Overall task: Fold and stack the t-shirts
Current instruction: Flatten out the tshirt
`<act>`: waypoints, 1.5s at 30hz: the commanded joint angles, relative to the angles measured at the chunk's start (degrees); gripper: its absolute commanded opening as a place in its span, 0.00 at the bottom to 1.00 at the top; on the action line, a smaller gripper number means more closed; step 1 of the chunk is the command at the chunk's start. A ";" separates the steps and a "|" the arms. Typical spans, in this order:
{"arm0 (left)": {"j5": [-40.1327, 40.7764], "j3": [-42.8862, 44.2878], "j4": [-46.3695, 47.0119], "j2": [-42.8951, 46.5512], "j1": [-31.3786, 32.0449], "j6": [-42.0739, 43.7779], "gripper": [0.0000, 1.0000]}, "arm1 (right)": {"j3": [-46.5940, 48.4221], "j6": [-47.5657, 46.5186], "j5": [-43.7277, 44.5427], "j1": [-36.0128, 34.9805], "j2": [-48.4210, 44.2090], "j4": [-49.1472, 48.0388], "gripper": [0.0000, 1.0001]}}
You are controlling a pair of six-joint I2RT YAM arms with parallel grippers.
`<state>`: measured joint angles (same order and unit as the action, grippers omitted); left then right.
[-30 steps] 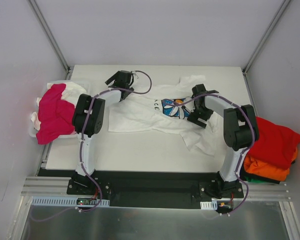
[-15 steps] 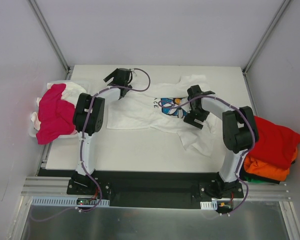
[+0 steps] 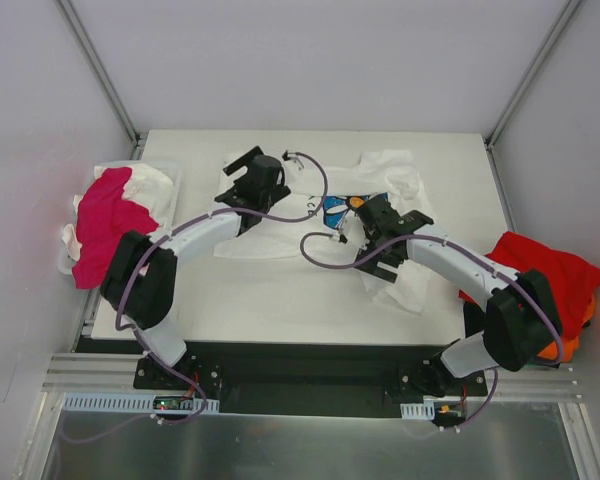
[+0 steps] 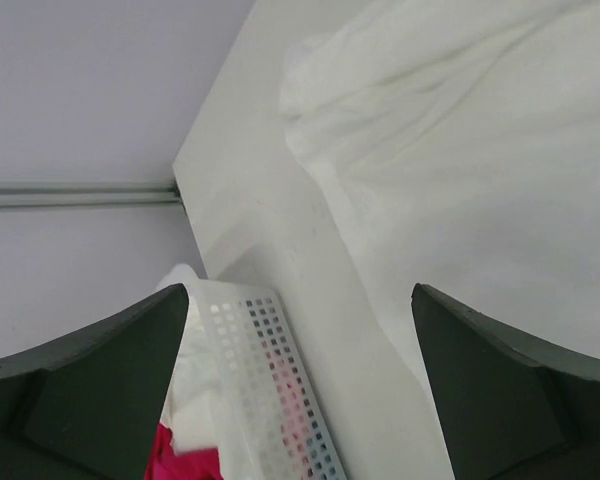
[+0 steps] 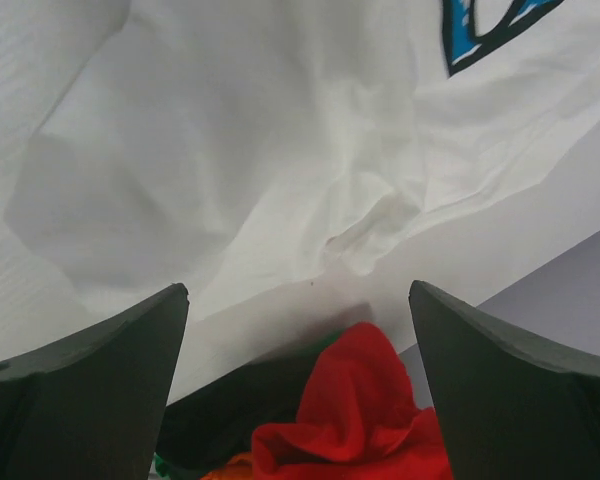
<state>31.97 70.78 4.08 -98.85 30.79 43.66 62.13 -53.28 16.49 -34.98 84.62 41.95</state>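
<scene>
**While both arms hang over the white tee, nothing is gripped**

As your two arms reach in over the desk [image 3: 280, 300], the white tee with the blue flower print [image 3: 275, 240] lies spread and rumpled across its middle, print side up. One sleeve bunches toward the far right, and a crumpled corner trails toward the near right.

Your left fingers [image 3: 248, 178] sit over the tee's far-left part. They're spread wide with nothing between them; the left wrist view shows bare desk, the cloth's edge and part of a basket in the gap.

Your right fingers [image 3: 385, 232] sit just by the print, also spread wide and empty. The right wrist view shows wrinkled white cloth under them. Neither set touches the fabric.

Off the desk's left edge, a white perforated basket [image 3: 170, 175] holds the magenta-pink tee [image 3: 105, 225], with some white cloth under it. Off the right edge, the red tee [image 3: 540, 270] lies heaped on the orange tee [image 3: 563, 343]. Your right arm's elbow partly hides that pile.
</scene>
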 commanded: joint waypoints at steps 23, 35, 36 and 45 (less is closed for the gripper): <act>-1.82 -14.97 -1.35 2.08 -0.11 -9.21 0.91 | -18.71 6.52 -1.11 -4.39 -10.88 5.77 0.97; -1.12 -14.18 -1.18 0.94 -0.20 -8.42 0.91 | -21.35 0.82 -5.94 -1.32 -10.09 2.17 0.96; -1.12 -14.44 -1.09 0.94 -0.11 -8.33 0.91 | -21.26 0.37 -6.47 -0.88 -10.00 2.08 0.95; -1.38 -15.06 -0.65 0.67 -0.29 -8.15 0.91 | -20.64 -4.38 -11.30 5.45 -5.43 0.15 0.88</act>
<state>30.50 55.02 2.31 -97.54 30.68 35.40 40.38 -54.72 8.51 -31.20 77.49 42.78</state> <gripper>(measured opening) 0.911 0.893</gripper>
